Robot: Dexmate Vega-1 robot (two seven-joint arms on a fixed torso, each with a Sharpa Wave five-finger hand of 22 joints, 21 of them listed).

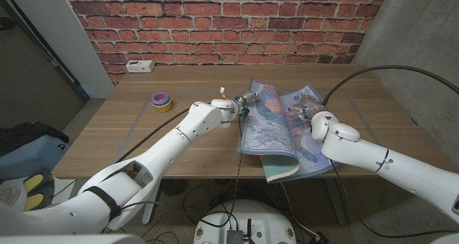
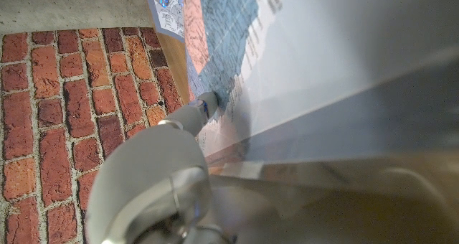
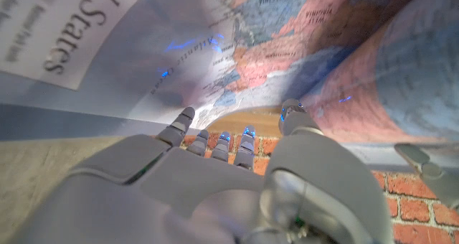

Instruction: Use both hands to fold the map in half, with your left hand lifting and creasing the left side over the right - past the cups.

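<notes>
A wooden table [image 1: 143,129] filled the middle of the head view, with a red brick wall [image 1: 215,21] across the top of the frame. A large printed map [image 1: 276,125] lay just right of the frame's centre, partly folded: its left portion was raised and curved over toward the right, and its near edge hung over the table's front edge at lower centre.

The robot's left arm reached in from the lower left corner. Its left hand [image 1: 242,104] sat at the map's upper left edge, just above centre, touching the paper. In the left wrist view one fingertip [image 2: 208,102] pressed against the map's printed surface [image 2: 229,64], while the sheet's pale underside swept across the right of that frame. Whether the hand pinched the paper or only pushed it could not be told.

The right arm came in from the lower right corner. Its right hand [image 1: 307,111] rested on the map's right half, right of centre. In the right wrist view its fingers [image 3: 215,140] were spread apart and extended over the map's printed face, holding nothing.

A stack of coloured cups [image 1: 162,100] stood on the table left of centre, well apart from the map. A white box lay at the table's far edge, upper left.
</notes>
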